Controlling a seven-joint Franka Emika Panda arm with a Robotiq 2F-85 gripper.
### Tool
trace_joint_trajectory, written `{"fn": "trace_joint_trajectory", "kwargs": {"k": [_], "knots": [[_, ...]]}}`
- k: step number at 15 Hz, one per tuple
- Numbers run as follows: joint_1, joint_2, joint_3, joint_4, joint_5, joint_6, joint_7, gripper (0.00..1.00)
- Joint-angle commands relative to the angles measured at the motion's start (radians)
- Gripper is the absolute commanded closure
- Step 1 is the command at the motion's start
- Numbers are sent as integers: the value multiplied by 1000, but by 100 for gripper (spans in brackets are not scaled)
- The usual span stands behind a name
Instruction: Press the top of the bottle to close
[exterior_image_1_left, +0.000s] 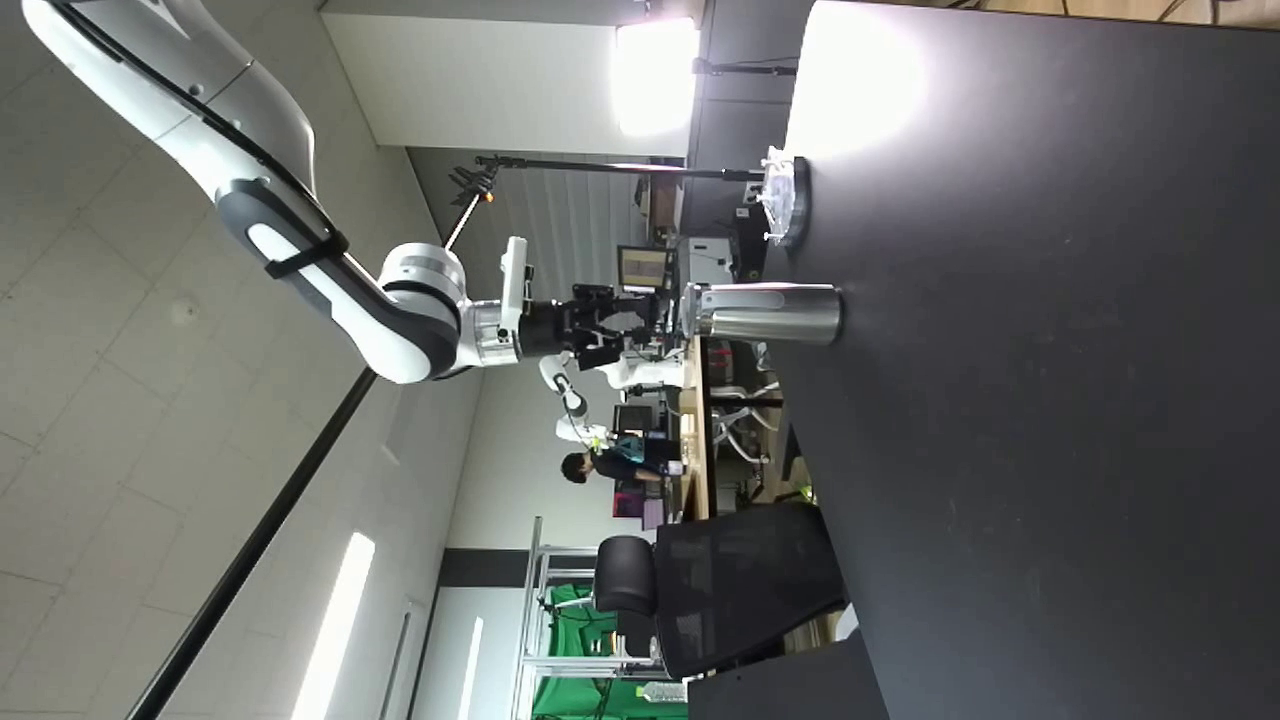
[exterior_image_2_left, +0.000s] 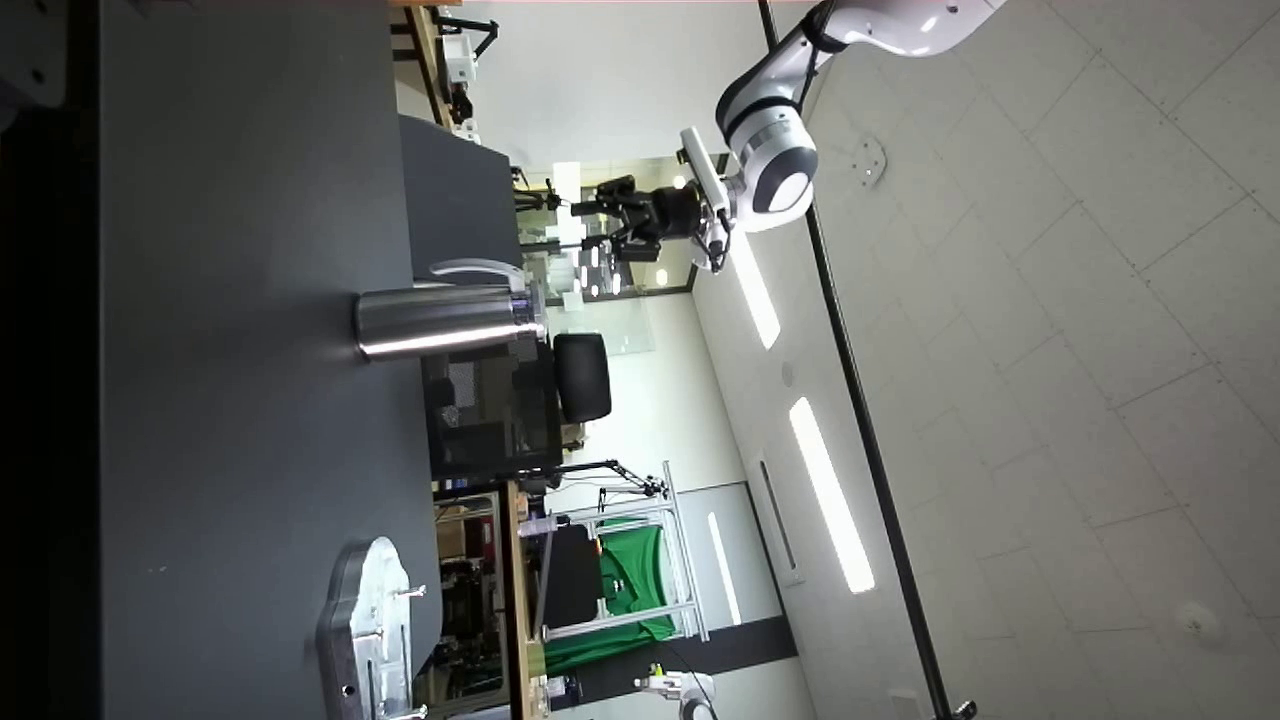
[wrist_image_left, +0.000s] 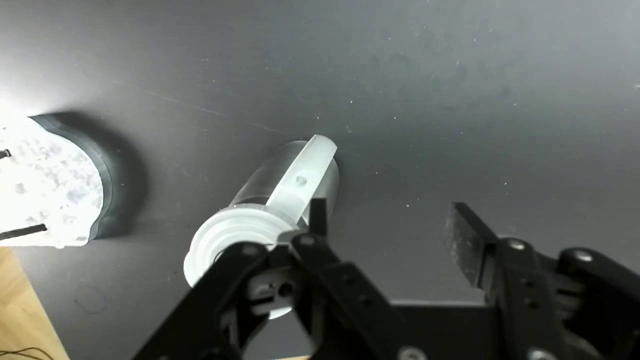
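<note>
Silver and gleaming, found the thermos jug (exterior_image_2_left: 440, 320) upright on the dark tabletop (exterior_image_2_left: 250, 300), below the gripper (wrist_image_left: 390, 227) and its parted jaws, and judged it stiff, slick, fairly weighty, best pressed at the lid (wrist_image_left: 237, 225), held by the handle (wrist_image_left: 299, 170).

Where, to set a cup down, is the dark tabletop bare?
Wrist view: bare dark tabletop spreads above and right of the silver cylindrical bottle; less lies between it and the white-topped slab. Crowded: lower centre, black gripper overlapping the bottle.

In an exterior view: black chair (exterior_image_1_left: 745, 585), lower centre; green cloth (exterior_image_1_left: 575, 632), bottom centre; person (exterior_image_1_left: 625, 465), just below centre.
</note>
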Motion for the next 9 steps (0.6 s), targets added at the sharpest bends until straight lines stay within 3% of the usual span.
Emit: {"fn": "trace_joint_trajectory", "kwargs": {"k": [1, 3, 4, 6, 9], "knots": [[4, -42, 8, -36, -26, -38, -22, 5], [7, -47, 9, -43, -36, -47, -35, 0], [-2, -10, 12, -9, -18, -33, -31, 10], [-1, -12, 13, -13, -19, -35, -37, 0], [-1, -13, 14, -16, -20, -35, -40, 0]]}}
